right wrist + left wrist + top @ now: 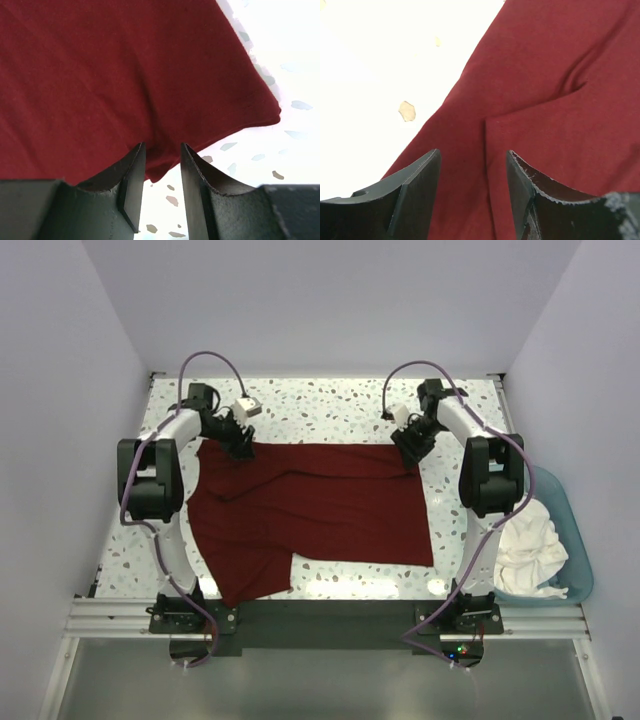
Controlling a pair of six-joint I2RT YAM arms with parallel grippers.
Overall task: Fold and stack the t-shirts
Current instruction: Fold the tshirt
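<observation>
The maroon t-shirt (310,510) lies spread on the speckled table, partly folded, with a flap hanging toward the front left. My left gripper (240,445) is at its far left corner. In the left wrist view the gripper (474,165) is open, its jaws straddling a fold edge of the maroon cloth (545,100). My right gripper (410,445) is at the far right corner. In the right wrist view the gripper (162,160) is partly closed, with a cloth edge (150,75) between its jaws. The white t-shirt (525,535) lies crumpled in the tub.
A light blue plastic tub (580,560) stands off the table's right edge beside the right arm. White walls close in the table at the back and sides. The speckled tabletop (330,405) shows behind the shirt.
</observation>
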